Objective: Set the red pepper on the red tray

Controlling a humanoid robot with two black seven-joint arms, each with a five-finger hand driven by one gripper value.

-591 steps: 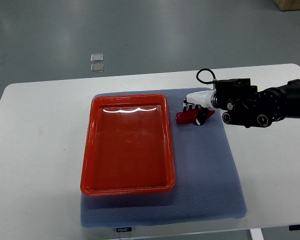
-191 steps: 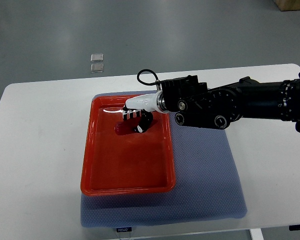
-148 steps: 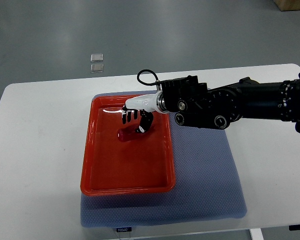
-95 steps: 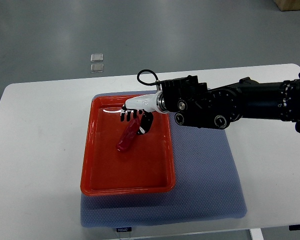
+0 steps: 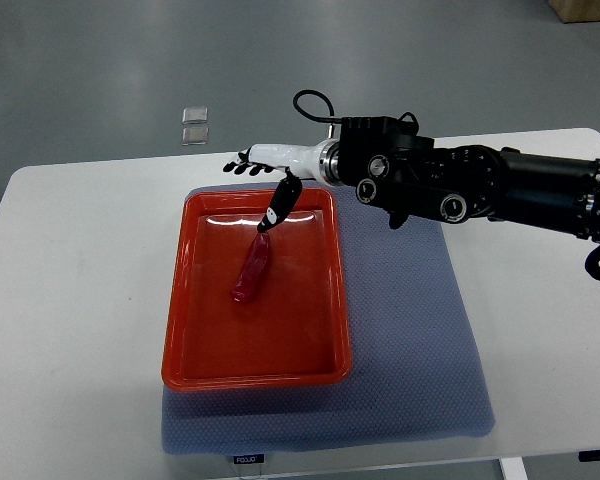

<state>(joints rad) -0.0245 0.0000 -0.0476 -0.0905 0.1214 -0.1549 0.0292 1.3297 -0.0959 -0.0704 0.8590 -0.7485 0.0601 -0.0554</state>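
Observation:
The red pepper [image 5: 252, 272] lies slanted inside the red tray [image 5: 190, 340], in its upper middle part. My right hand [image 5: 260, 180] reaches in from the right on a black arm and hovers over the tray's far edge. Its fingers [image 5: 242, 162] are spread flat and hold nothing. The thumb points down toward the pepper's upper end and is apart from it. The left arm is out of view.
The tray rests on a blue-grey mat [image 5: 410, 340] on a white table [image 5: 70, 300]. Two small clear squares [image 5: 193, 124] lie on the floor beyond the table's far edge.
My right hand carried the pepper from the mat over the tray, let it go, and has lifted up and back with fingers spread. The pepper now lies in the tray.

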